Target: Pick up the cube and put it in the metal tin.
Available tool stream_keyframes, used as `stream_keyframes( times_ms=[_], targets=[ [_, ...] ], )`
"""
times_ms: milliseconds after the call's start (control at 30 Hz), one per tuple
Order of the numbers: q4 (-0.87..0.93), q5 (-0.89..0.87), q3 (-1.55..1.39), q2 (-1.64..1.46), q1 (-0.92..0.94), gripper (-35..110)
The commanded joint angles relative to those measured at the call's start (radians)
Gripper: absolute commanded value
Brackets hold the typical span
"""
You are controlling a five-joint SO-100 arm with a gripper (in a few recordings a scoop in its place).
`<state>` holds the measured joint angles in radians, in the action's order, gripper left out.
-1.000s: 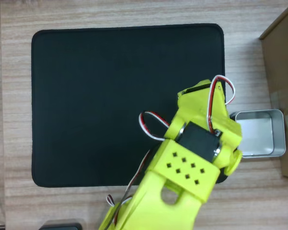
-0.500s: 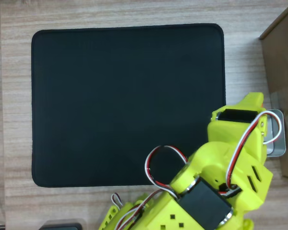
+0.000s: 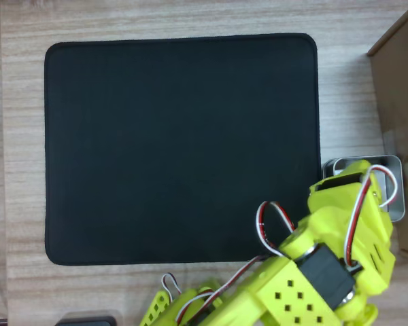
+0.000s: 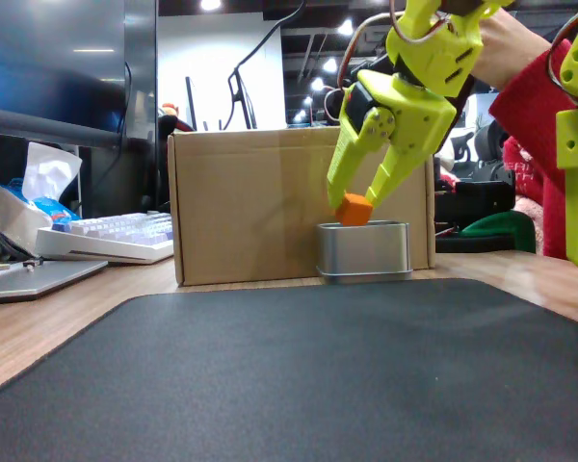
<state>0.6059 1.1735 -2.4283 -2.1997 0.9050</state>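
In the fixed view my yellow gripper [image 4: 354, 204] hangs just above the metal tin [image 4: 363, 251], shut on the small orange cube [image 4: 354, 210]. The cube's lower edge is level with the tin's rim, and I cannot tell whether they touch. The tin stands on the wooden table in front of the cardboard box. In the overhead view my yellow arm [image 3: 340, 238] covers most of the tin [image 3: 340, 165], hiding the cube and the fingers beneath it.
A black mat [image 3: 177, 149] covers the middle of the table. The brown cardboard box [image 4: 250, 202] stands right behind the tin and shows at the right edge in the overhead view [image 3: 401, 102]. A keyboard [image 4: 106, 236] lies far left. A person's red sleeve [image 4: 539, 106] is at the right.
My arm has swung right, off the mat's lower right part, to over the tin. In the last half second it drew back a little toward the picture's lower edge.
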Motion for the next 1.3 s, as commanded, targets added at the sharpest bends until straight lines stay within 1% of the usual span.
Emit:
stream_keyframes(
  times_ms=[0, 67, 100, 200, 267, 300, 500, 600, 700, 800, 867, 967, 1100, 1267],
  targets=[
    [-0.029, 0.025, -0.014, 0.008, 0.025, 0],
    [-0.038, 0.031, -0.011, 0.02, 0.026, 0],
    [-0.048, 0.018, -0.011, 0.02, 0.026, 6],
    [-0.083, -0.046, -0.015, 0.017, 0.035, 14],
    [-0.107, -0.081, -0.028, 0.008, 0.038, 22],
    [-0.11, -0.098, -0.029, 0.005, 0.038, 23],
    [-0.11, -0.15, -0.057, -0.038, 0.02, 23],
    [-0.149, -0.328, -0.075, -0.101, -0.002, 22],
    [-0.172, -0.399, -0.127, -0.166, -0.02, 22],
    [-0.184, -0.543, -0.109, -0.238, -0.032, 19],
    [-0.195, -0.575, -0.11, -0.272, -0.06, 17],
    [-0.195, -0.6, -0.117, -0.362, -0.112, 15],
    [-0.195, -0.761, -0.124, -0.46, -0.212, 14],
    [-0.195, -0.925, -0.144, -0.554, -0.393, 14]
  ],
)
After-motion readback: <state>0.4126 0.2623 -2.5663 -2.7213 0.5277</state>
